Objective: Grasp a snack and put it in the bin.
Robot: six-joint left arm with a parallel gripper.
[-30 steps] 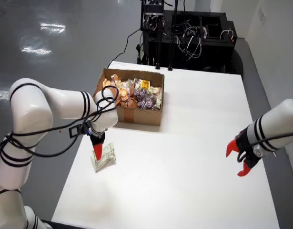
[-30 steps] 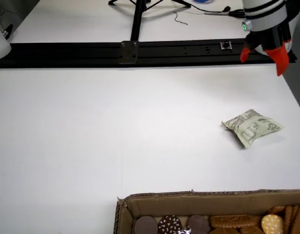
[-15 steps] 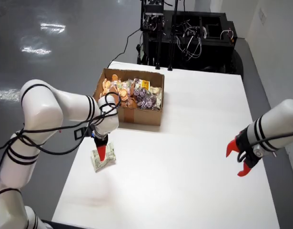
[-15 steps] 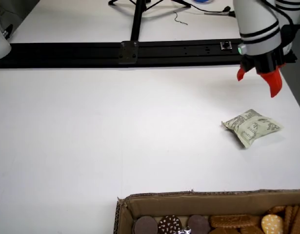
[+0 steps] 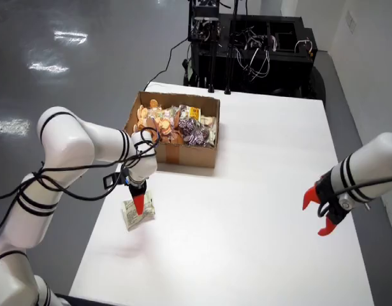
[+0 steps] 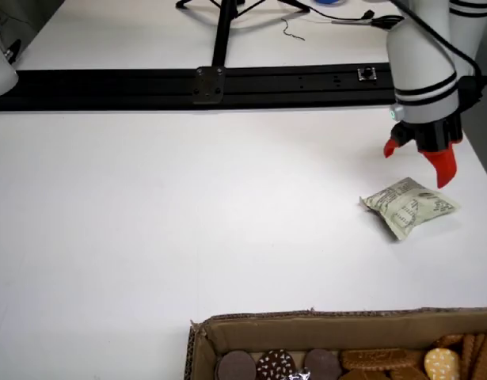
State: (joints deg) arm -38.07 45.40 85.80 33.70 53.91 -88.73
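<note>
In the view from above, a pale green snack packet (image 5: 137,214) lies flat on the white table (image 5: 246,210), a little in front of the cardboard box's (image 5: 183,156) left corner. My gripper (image 5: 139,205) points down right over the packet, its red fingers (image 5: 138,200) at the packet's top. The low view from the box side shows the gripper (image 6: 417,166) open, one red fingertip (image 6: 444,168) near the packet's (image 6: 409,207) far edge and the other further left. Nothing is between the fingers. The box holds several cookies and wrapped snacks (image 5: 176,121).
A second white arm with a red gripper (image 5: 322,213) hangs still at the table's right edge in the view from above. A black rail (image 6: 188,83) runs along the table's far side in the low view. The box's rim (image 6: 346,321) is at the bottom.
My gripper has shifted slightly to the right over the packet, and the arm's elbow has swung toward the table. The packet has stayed where it was.
</note>
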